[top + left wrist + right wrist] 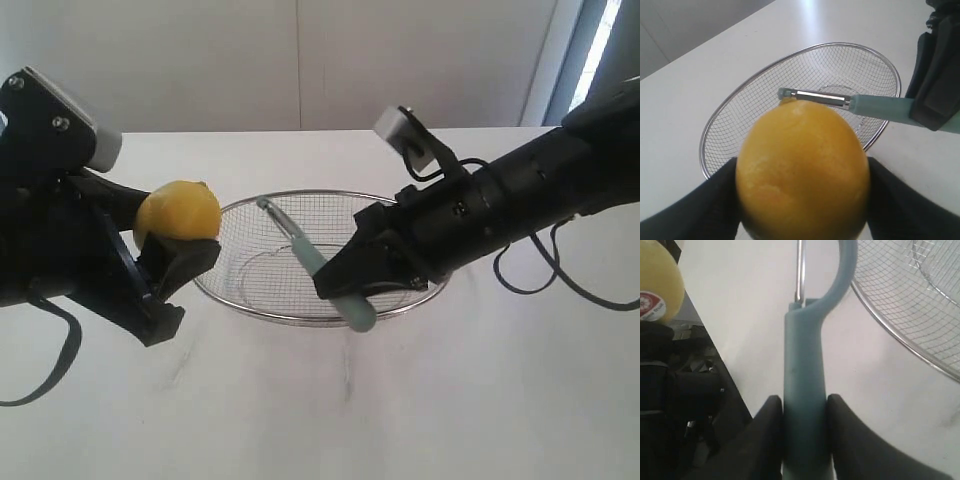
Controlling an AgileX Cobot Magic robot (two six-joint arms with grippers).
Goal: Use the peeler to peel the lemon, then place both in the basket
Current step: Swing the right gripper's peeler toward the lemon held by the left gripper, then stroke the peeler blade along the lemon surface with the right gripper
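Observation:
My left gripper [165, 245] is shut on the yellow lemon [177, 212], holding it in the air left of the wire-mesh basket [250, 300]. In the left wrist view the lemon [802, 167] fills the space between the black fingers [700, 210]. My right gripper [345, 275] is shut on the teal handle of the peeler [300, 245], over the basket's near rim. The blade head points up and left toward the lemon, with a gap between them in the exterior view. In the right wrist view the peeler handle [805, 405] stands between the two pads [767, 440].
The basket [720, 125] sits on a white table [400, 400], between the two arms. A black cable [560, 280] hangs in a loop below the right arm. A pale wall stands behind the table's far edge.

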